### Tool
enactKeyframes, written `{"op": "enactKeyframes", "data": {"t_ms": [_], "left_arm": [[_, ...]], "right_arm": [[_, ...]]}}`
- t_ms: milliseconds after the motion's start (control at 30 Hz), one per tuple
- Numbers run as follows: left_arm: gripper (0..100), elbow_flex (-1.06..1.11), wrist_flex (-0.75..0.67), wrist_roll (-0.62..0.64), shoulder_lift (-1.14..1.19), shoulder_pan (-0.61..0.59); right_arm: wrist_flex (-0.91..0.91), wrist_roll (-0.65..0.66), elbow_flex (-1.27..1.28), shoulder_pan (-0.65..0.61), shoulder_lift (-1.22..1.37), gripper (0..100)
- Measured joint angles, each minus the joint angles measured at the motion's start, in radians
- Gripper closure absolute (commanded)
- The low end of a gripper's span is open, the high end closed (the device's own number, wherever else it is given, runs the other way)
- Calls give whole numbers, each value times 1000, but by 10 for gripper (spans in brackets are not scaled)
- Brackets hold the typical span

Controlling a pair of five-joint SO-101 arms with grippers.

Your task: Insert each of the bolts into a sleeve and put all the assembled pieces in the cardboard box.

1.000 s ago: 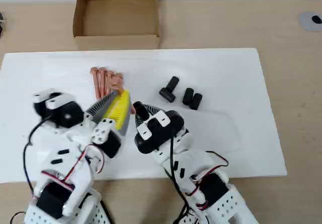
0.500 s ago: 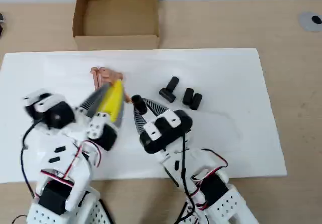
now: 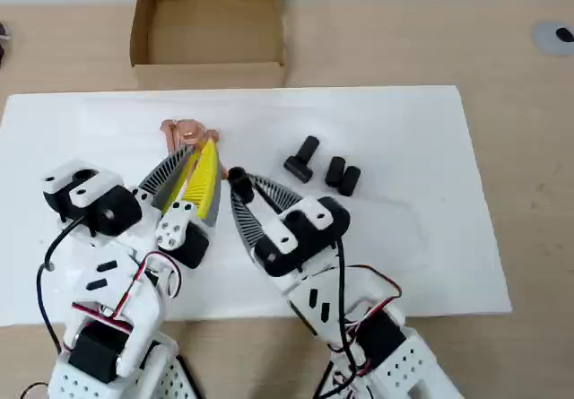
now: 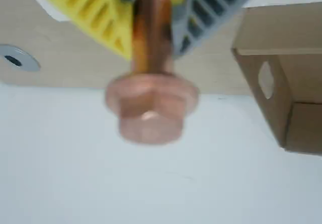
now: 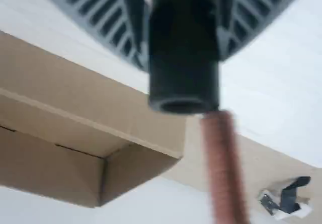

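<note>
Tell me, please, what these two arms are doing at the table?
The left gripper holds a copper bolt and the right gripper holds a black sleeve, close together above the white sheet. The bolt's shaft is beside the sleeve's mouth, not yet inside. More bolts and several sleeves lie on the sheet; no assembled piece shows in the cardboard box.

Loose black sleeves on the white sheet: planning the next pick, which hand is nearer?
Right. The right hand, holding another black sleeve, is beside the loose sleeves; the left hand, holding a copper bolt, is farther, by the bolt pile.
</note>
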Motion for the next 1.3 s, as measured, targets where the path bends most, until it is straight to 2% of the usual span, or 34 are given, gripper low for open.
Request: {"op": "enactKeyframes", "data": {"t_ms": [167,300,533,767,1300], "left_arm": [[991,0,-8,-86,0,41],[991,0,-8,-106,0,46],[992,-2,-8,-104,0,46],[992,-2,-8,-51,0,46],[992,69,-8,-44,0,55]], "right_arm": [[0,0,0,-11,0,988],[0,0,0,-12,0,988],[5,0,0,-12,0,988],[5,0,0,-12,0,988],[-25,0,0,-11,0,988]]}}
